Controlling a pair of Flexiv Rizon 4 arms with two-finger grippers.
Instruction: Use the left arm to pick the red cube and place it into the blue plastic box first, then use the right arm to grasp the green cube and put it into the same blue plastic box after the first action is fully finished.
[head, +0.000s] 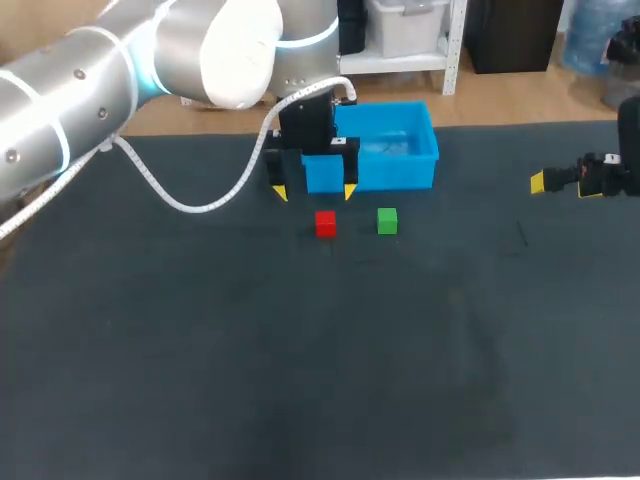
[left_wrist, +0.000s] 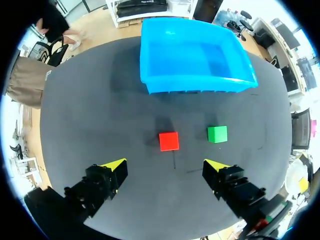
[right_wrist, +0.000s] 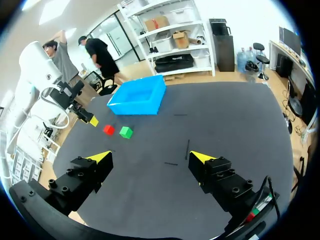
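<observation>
Treat red cube (left_wrist: 168, 141) as small, rigid and likely light; pinch two opposite flat faces squarely, centred, with left gripper (left_wrist: 165, 163), now spread wide and empty.

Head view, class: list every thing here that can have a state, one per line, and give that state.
blue plastic box: upright, empty.
red cube: loose on the table, not grasped.
green cube: loose on the table, beside the red cube, not touching it.
left end effector: open, empty, red cube ahead of it.
right end effector: open, empty, well apart from both cubes.
</observation>
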